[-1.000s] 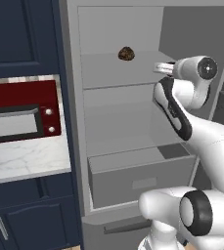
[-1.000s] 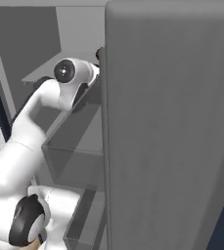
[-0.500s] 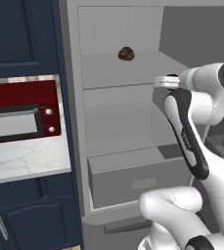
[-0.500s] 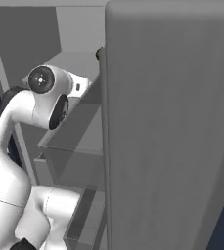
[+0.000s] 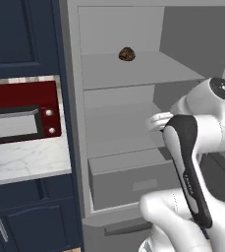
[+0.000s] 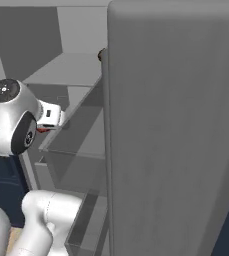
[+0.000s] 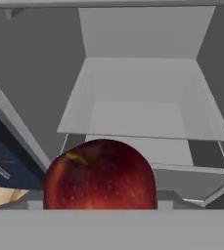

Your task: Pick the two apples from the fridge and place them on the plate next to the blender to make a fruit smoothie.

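**Red apple in the gripper, in front of the fridge**

The red apple (image 7: 100, 175) sits right at the gripper, large and low in the hand view, with the fingers hiding its lower part; the jaws appear clamped on it. In the right base view a sliver of red (image 6: 42, 130) shows under the white hand. The gripper (image 5: 155, 122) points toward the fridge (image 5: 124, 78) interior at the height of the middle shelf, held out in front of the compartment. The arm is folded: the forearm rises steeply from the elbow, with the wrist bent over at the top. Beyond and below the hand lies the wide grey drawer (image 5: 133, 179). Farther off and above it, a dark brown lumpy ball (image 5: 127, 53) rests on the upper shelf.
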Motion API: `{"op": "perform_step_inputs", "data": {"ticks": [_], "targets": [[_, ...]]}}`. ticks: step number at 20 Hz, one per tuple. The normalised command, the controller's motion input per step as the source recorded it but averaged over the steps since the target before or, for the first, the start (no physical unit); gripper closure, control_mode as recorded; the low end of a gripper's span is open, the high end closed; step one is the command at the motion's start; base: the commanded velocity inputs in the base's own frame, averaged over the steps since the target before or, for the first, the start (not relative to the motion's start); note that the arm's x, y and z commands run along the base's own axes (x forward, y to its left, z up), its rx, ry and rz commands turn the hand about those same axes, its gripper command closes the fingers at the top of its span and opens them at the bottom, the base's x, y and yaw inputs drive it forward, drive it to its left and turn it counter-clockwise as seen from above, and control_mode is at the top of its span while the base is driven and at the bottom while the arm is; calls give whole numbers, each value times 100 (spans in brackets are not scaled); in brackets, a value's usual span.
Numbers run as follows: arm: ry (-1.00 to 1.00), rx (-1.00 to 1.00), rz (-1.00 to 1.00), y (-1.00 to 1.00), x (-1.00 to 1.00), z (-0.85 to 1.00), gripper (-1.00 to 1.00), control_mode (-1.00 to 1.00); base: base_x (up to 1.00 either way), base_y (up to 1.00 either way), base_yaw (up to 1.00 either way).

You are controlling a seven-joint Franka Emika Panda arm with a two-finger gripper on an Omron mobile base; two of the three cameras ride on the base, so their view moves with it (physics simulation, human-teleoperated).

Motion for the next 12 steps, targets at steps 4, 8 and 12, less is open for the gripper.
{"op": "perform_step_inputs", "data": {"ticks": [4,8,12], "targets": [[13,-23,9,31,-42,-73,100,-100,0,0,0],[0,0,0,0,0,0,100,100,-69,36,60],[0,0,0,0,0,0,100,100,-38,52,96]]}}
